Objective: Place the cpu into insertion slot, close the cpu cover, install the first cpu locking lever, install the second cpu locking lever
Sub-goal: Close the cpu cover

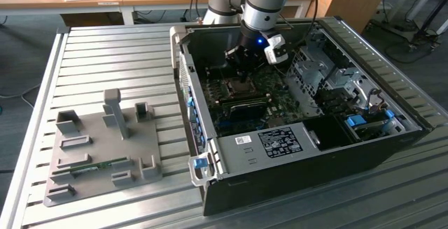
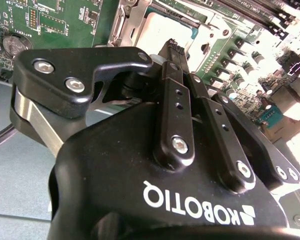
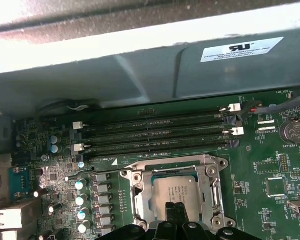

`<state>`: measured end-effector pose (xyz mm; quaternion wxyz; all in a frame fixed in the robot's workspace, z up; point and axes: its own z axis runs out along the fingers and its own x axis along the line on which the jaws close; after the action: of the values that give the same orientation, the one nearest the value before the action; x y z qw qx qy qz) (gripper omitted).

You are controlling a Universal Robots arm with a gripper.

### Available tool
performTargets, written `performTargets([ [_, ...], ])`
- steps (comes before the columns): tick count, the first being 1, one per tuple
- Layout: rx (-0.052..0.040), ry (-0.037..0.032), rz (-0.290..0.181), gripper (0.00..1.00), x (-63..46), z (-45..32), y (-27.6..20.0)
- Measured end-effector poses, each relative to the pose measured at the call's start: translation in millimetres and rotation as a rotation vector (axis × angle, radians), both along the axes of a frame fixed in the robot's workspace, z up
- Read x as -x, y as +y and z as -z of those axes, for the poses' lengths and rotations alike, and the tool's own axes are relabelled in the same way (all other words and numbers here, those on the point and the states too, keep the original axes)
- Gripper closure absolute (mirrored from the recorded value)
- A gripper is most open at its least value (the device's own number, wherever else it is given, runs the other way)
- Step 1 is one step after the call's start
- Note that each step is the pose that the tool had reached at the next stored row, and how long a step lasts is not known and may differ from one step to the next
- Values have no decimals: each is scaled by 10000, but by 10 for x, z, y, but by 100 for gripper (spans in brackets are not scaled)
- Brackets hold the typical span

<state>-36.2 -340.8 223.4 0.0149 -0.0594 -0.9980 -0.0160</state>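
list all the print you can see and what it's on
gripper body: white brand lettering, upside down in the second wrist view; not quoted.
label on the case wall: too small to read.
sticker on a grey panel: too small to read.
motherboard: tiny white markings, too small to read.
cpu top: faint print, unreadable.

Cpu: in the first wrist view, near edge hidden behind the tips of the gripper; in the second wrist view, bleached by glare and partly behind the gripper's fingertips. Cpu cover: near side lost at the picture's edge. Socket, exterior view: too small to tell its parts apart, partly screened by the arm. Table: cut off at the picture's edges.
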Motion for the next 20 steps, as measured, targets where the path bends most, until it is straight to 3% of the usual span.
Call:
performTargets([
  [20,-11,-9,-149,89,0,-1,0],
])
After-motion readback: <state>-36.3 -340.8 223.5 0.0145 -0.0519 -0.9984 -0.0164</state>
